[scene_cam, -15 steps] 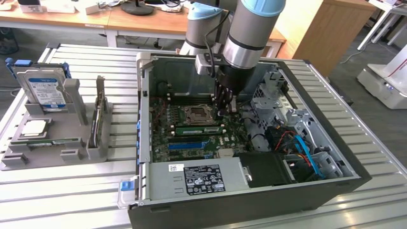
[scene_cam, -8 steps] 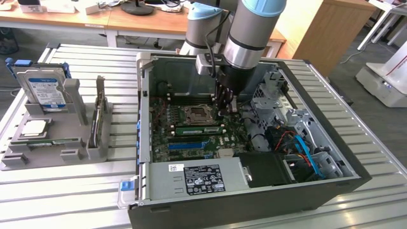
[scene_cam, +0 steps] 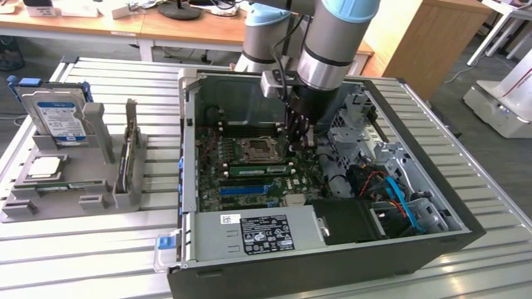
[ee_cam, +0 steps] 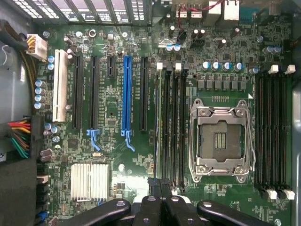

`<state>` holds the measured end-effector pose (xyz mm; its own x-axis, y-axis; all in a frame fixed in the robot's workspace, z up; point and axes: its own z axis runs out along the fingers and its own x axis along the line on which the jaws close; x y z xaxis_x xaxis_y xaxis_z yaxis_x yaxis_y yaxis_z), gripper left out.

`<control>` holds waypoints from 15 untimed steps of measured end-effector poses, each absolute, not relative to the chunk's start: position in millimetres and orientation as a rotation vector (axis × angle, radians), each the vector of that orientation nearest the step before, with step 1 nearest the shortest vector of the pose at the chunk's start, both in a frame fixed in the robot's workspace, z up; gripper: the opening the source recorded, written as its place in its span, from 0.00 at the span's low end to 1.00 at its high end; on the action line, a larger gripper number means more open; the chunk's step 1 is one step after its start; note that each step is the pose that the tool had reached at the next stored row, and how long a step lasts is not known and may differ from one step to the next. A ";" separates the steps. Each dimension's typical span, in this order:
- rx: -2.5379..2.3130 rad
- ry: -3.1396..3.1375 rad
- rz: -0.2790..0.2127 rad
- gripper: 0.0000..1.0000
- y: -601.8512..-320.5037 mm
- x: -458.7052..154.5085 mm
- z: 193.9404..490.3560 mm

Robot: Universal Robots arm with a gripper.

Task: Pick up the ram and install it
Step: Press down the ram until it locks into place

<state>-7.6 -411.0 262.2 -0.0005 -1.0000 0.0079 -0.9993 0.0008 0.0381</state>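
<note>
Open computer case (scene_cam: 432, 205) lies on its side on the slatted bench (scene_cam: 83, 261). Its motherboard faces up, which in my judgement gives the arm a straight reach from above.

The ram (scene_cam: 261, 169) stands on edge in a memory slot just below the CPU socket (scene_cam: 256, 149), at the centre of the exterior view. In the wrist view the ram (ee_cam: 159, 127) runs along the slot row beside the socket. It appears inserted; whether the end latches have locked cannot be told.

A grey fixture (scene_cam: 99, 199) carrying a hard drive (scene_cam: 54, 118) stands on the bench at the exterior view's left, well apart from the case.

The fingers (scene_cam: 297, 134) reach down inside the case, over the socket-side end of the ram. The fingers (ee_cam: 153, 202) are fully closed, tips together, with nothing held between them. Contact with the ram cannot be confirmed. As a judgement, closed fingers suit pressing rather than grasping.
</note>
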 end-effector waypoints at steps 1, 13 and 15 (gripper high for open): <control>2.198 -2.199 -0.033 0.11 -411.0 -6.5 262.2; 2.197 -2.199 -0.033 0.11 -411.0 -0.4 261.9; 2.198 -2.199 -0.033 0.11 -411.0 -0.3 260.7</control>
